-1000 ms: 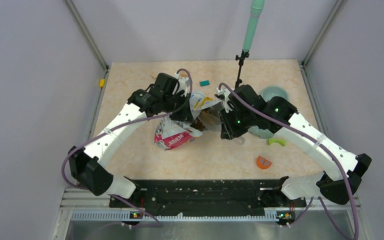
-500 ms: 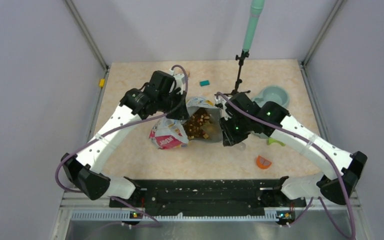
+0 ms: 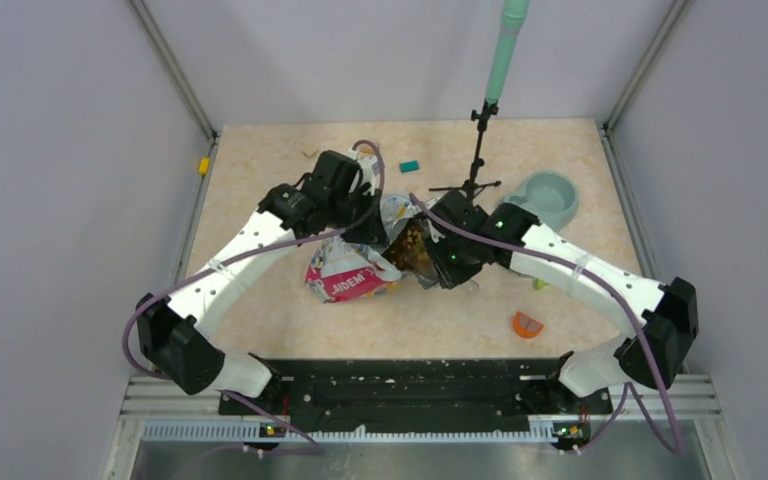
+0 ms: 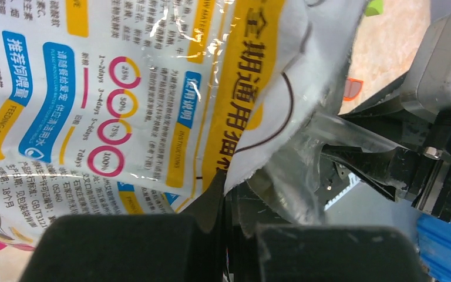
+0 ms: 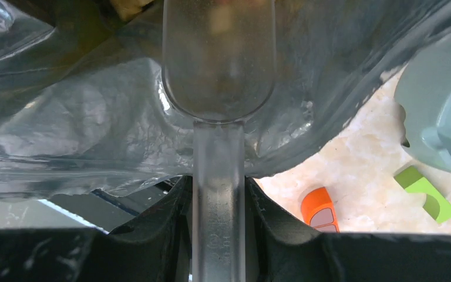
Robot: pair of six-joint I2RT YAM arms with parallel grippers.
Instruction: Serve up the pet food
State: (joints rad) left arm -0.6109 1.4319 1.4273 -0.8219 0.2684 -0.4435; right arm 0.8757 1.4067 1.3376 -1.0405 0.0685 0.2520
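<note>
Bag [image 3: 352,277] lay on its side mid-bench [image 3: 260,170], mouth facing R, w/ brown kibble [image 3: 412,243] showing inside the opening. L claw [image 4: 223,197] was clamped shut on the bag's torn top edge. R claw [image 5: 218,200] was gripping the handle of a clear scoop [image 5: 218,64], whose cup sat inside the bag mouth; couldn't tell what was in it. Teal bowl [image 3: 547,192] stood apart, R of the bag. The top and R wrist cams showed the kibble. L wrist cam gave the bag's printed side, plus the R claw and the scoop's handle. R wrist cam showed the scoop close up, plus an orange piece [image 5: 320,207] and green block [image 5: 426,194] near the bowl.
</note>
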